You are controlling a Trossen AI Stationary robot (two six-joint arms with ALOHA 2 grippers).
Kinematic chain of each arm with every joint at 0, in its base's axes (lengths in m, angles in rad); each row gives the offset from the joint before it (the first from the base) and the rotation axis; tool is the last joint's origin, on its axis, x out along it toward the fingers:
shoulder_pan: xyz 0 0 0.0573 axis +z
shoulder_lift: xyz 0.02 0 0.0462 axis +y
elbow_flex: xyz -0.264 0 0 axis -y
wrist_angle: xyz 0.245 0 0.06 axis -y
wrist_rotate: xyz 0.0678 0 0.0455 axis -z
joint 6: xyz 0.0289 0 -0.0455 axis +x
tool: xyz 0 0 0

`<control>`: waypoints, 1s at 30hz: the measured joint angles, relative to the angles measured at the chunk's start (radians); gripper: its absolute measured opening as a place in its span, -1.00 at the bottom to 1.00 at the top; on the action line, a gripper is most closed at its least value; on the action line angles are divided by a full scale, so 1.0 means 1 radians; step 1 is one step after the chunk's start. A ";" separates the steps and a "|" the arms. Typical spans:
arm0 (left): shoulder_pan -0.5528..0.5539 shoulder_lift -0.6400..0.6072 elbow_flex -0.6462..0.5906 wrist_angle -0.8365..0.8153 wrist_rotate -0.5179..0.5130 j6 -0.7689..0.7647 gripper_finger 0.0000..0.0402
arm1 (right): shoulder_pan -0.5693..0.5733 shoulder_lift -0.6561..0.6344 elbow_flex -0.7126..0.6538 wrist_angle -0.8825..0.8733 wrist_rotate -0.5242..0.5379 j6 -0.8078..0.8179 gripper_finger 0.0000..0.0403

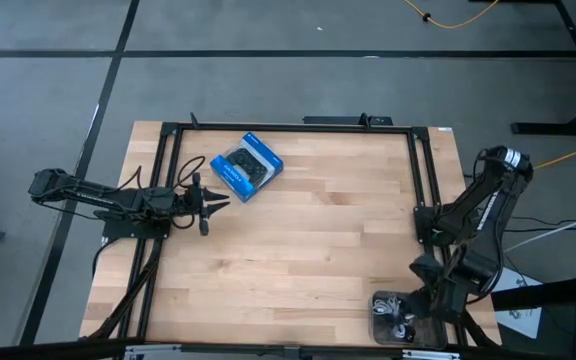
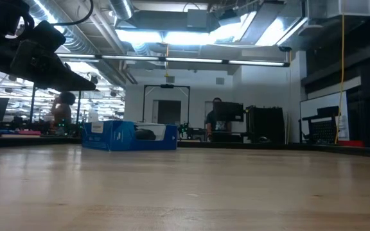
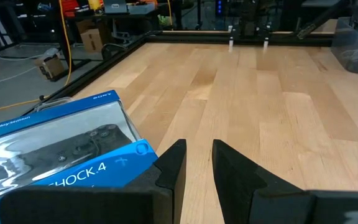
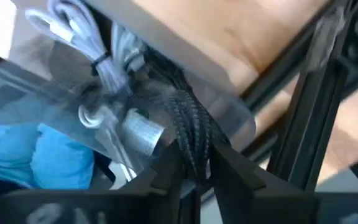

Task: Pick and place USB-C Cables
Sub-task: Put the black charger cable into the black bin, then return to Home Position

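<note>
The USB-C cables lie bundled in a clear plastic bin (image 1: 380, 303) at the table's near right corner. The right wrist view shows a white-grey coil (image 4: 101, 59) tied in the middle and a black braided cable (image 4: 188, 115) beside it. My right gripper (image 4: 196, 160) points down above the bin, shut on the black cable. My left gripper (image 1: 213, 204) hovers above the table's left side, narrowly open, just near of the blue controller box (image 1: 247, 166). That box lies flat on the wood (image 3: 55, 155). My right gripper pinches the black braided cable (image 4: 194, 146) between its two fingers, pointing down from above the bin. The cable runs along the gap between the fingers. Its upper stretch still rests among the other cables in the bin.
A black metal frame (image 1: 423, 170) runs around the table's far, left and right sides, close to the right arm. A yellow cord (image 1: 458, 20) lies on the floor beyond the table. A person (image 2: 216, 119) stands in the room behind. The wood between the arms (image 1: 308, 240) is mostly bare.
</note>
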 joint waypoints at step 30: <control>0.000 0.000 0.000 0.000 0.000 0.000 -0.65 | -0.003 0.011 0.000 0.111 0.248 -0.358 -0.52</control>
